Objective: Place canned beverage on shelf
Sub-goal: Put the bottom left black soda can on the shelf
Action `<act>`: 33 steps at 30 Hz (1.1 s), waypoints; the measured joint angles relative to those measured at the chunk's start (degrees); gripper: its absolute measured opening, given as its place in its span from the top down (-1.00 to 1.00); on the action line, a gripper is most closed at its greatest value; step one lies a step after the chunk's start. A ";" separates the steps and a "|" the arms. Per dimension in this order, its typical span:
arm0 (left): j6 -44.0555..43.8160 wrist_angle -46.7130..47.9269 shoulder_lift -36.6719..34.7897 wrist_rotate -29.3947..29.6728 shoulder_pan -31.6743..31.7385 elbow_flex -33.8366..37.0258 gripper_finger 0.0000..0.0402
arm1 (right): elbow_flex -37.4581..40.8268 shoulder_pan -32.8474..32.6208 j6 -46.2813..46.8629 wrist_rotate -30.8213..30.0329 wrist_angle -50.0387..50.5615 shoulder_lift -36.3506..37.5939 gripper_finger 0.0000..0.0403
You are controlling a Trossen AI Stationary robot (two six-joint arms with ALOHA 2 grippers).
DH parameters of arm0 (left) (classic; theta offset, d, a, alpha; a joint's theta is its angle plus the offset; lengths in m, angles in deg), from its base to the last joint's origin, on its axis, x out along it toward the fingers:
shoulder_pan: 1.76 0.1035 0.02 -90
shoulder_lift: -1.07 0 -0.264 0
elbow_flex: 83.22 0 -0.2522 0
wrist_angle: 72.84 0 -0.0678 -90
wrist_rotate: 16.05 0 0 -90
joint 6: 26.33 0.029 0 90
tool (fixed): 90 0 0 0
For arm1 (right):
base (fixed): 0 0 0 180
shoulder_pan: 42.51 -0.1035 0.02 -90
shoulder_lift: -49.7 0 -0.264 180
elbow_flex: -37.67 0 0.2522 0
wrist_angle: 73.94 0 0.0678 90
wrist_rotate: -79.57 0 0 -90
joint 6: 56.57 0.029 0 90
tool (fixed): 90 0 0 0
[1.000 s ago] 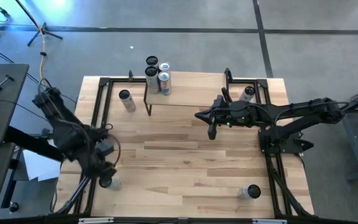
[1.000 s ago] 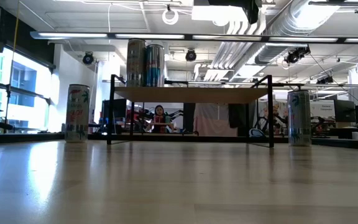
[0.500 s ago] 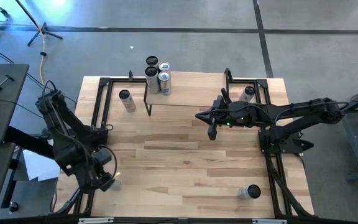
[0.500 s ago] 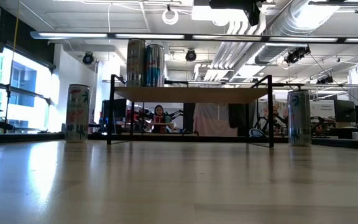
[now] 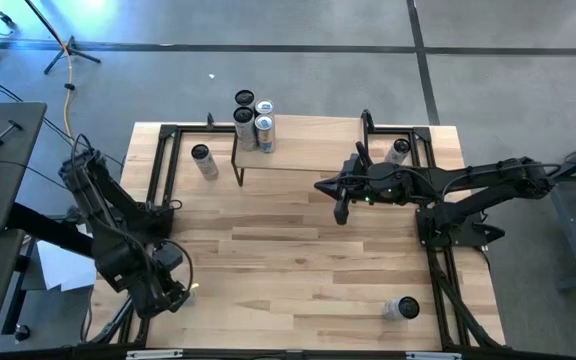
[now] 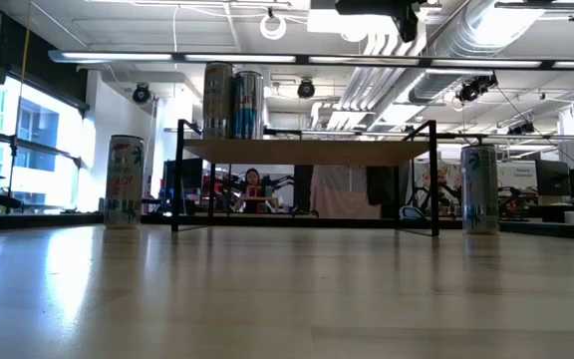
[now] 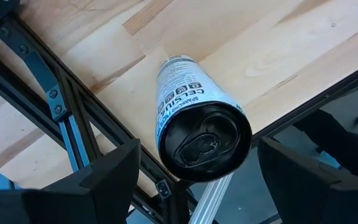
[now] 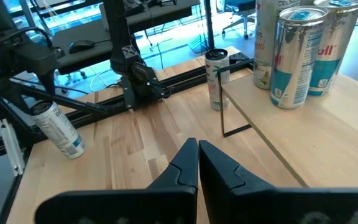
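Your left gripper [image 7: 191, 180] sits wide, straddling a can [image 7: 194, 118] at the table's [image 5: 298, 250] front-left edge, not clamped. Your right gripper [image 8: 197, 158] is closed, empty, hovering beside the shelf [image 5: 308, 145], whose board stands bare right of its four cans [image 5: 253, 122].

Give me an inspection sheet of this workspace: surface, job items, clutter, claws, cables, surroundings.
Surface: light-wood table, black frame rails along its sides.
Job's things: shelf at the far edge with four cans grouped at its left end; loose cans on the table at far left, far right and near right; another can at the near left corner.
Clutter: nothing seen.
Claws: left claw open, fingers either side of that corner can's top; right claw shut, empty, above the table before the shelf.
Cables: a cord on the floor beyond the table.
Surroundings: concrete floor; person far behind the shelf.
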 joint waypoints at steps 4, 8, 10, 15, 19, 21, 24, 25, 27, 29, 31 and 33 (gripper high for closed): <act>-0.04 -0.19 0.85 -0.04 0.00 0.02 -0.47 | 0.00 0.00 0.17 -1.49 0.24 0.00 1.00; -0.06 -0.40 1.51 -0.17 0.04 0.02 -0.47 | 0.00 0.00 0.11 -1.84 0.24 0.00 1.00; -0.06 -0.38 1.91 -0.20 0.04 0.02 -0.47 | 0.00 0.00 0.09 -1.84 0.24 0.00 1.00; -0.04 -0.03 3.11 -0.22 0.07 0.02 -0.47 | 0.06 0.00 0.16 -1.84 -0.28 -1.18 1.00; -0.08 0.71 3.64 -0.20 0.12 0.04 -0.47 | 0.07 0.00 1.24 -1.78 -0.74 -3.33 1.00; -0.09 1.02 3.66 -0.21 0.34 0.04 -0.47 | 0.09 0.00 2.44 -1.77 -1.46 -4.64 1.00; -0.07 1.08 3.66 -0.17 0.82 0.04 -0.47 | 0.07 0.00 4.00 -1.07 -4.54 -5.92 1.00; -0.02 1.05 3.66 0.01 0.94 0.04 -0.47 | 0.09 0.00 3.31 -0.93 -5.84 -6.16 1.00; -0.04 0.50 3.62 0.10 1.28 0.52 -0.47 | 0.07 -0.07 1.34 -0.60 -7.81 -6.34 1.00; -0.02 -0.55 3.67 0.02 1.62 1.64 -0.47 | 0.05 -0.04 -0.05 -0.60 -9.34 -6.33 1.00; 0.00 -1.61 3.70 -0.92 1.62 2.12 -0.47 | -0.23 0.02 -0.37 -0.61 -9.43 -6.32 1.00; -0.08 -1.67 3.64 -2.61 1.60 2.35 -0.47 | -0.35 0.35 -0.46 -0.60 -9.35 -6.32 1.00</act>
